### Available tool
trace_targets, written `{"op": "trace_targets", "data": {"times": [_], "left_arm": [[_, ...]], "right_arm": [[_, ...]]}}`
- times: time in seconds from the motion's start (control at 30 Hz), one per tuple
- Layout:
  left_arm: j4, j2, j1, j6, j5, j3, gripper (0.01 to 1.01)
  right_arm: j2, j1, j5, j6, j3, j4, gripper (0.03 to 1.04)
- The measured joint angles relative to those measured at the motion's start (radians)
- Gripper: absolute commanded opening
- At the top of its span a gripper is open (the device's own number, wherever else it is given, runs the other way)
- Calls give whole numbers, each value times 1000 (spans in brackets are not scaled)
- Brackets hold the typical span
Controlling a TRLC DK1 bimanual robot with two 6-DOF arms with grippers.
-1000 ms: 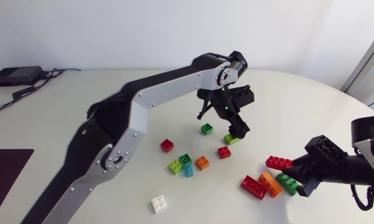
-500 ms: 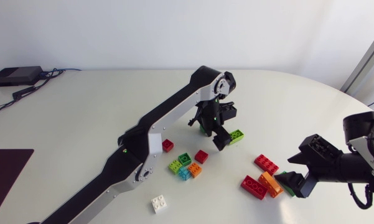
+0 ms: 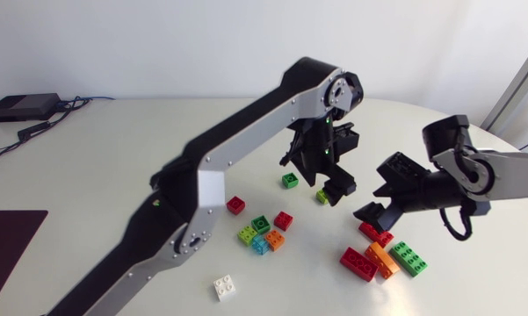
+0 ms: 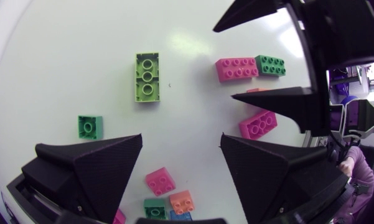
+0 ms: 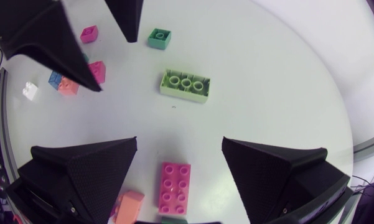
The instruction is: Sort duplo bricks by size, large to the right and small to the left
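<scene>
Hovering over the middle of the bench, the left jaws stand wide open and hold nothing; a long lime brick (image 4: pixel 147 76) lies ahead of them. The right jaws, also spread and empty, hang above a large red brick (image 3: pixel 375 233). An orange brick (image 3: pixel 382 259) and a long green brick (image 3: pixel 408 257) lie nearer the bench's right edge.

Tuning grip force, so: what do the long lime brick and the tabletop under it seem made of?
The long lime brick looks like hard moulded plastic, smooth and slightly glossy; crisp edges and round tubes suggest it. The tabletop is perhaps laminate or coated board: smooth matt white, no grain showing.
</scene>
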Motion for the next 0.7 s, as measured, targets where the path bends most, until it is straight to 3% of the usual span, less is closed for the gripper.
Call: {"op": "trace_targets", "data": {"times": [0.17, 0.37, 0.5, 0.7], "left_arm": [[106, -206, 42, -3, 28, -351, 869], [328, -417, 109, -3, -7, -736, 869], [491, -496, 156, -6, -55, -897, 870], [599, -511, 197, -5, -72, -958, 872]], "right_arm": [[117, 53, 34, 57, 89, 45, 985], [256, 115, 76, 127, 225, 82, 984], [378, 138, 123, 151, 336, 116, 977], [523, 142, 132, 154, 411, 116, 895]]}}
